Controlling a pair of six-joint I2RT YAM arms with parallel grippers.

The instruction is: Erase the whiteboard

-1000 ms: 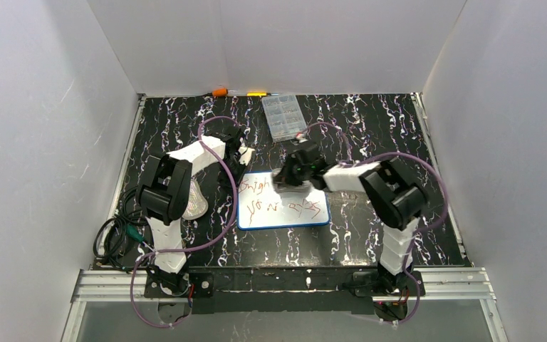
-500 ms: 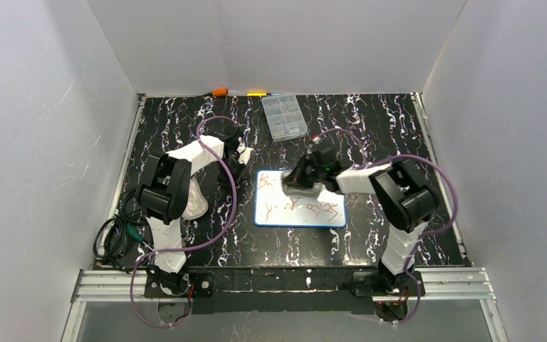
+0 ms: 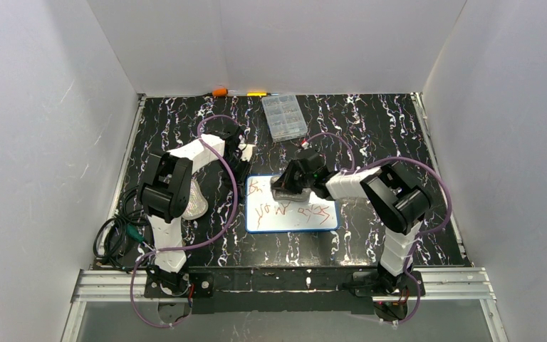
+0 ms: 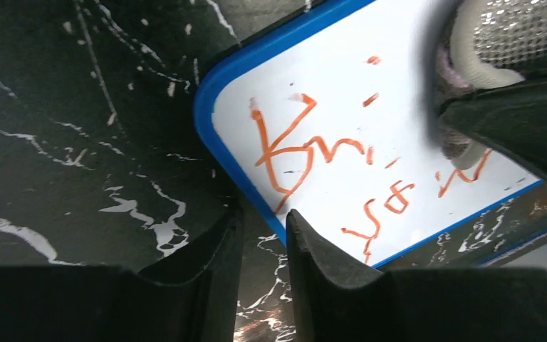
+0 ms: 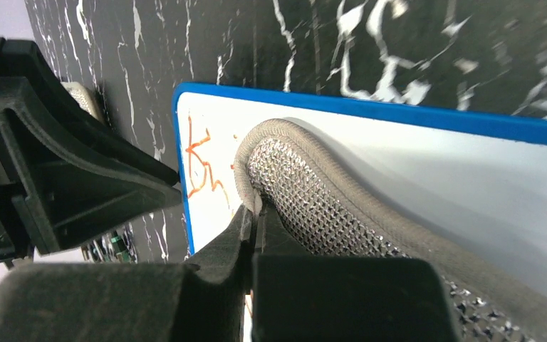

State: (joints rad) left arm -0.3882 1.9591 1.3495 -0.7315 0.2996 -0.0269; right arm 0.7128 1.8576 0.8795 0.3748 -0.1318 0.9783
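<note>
White walls (image 3: 278,43) close the scene in on three sides, plain and bare. Below them lies the counter (image 3: 370,121), black with white marbling, which looks a slick bed for a board to skate on. The right arm (image 3: 388,189) reaches over the board from the right, and the left arm (image 3: 185,160) bends toward its far left corner. The whiteboard (image 3: 292,225) lies flat near the middle of the counter, between the two arms. It has not kept its place: over the last second it slid right with the wiping stroke and has now come part of the way back. A clear compartment box (image 3: 285,117) sits well apart at the far side. The mesh pad (image 5: 313,192), grey and bulging, presses on the far half of the board, and the right fingers (image 5: 214,263) are clenched on it. The left fingers (image 4: 214,249), shut a moment ago, have parted a little. They stand just off the blue rim at the corner with only counter showing between them, so I judge the board unsteadied and likely to drift under the next stroke. Of the scribbles (image 4: 285,146), the upper line has shrunk to a few letters at the left, with wiped white beside them. The lower line is untouched, so roughly half the job remains
</note>
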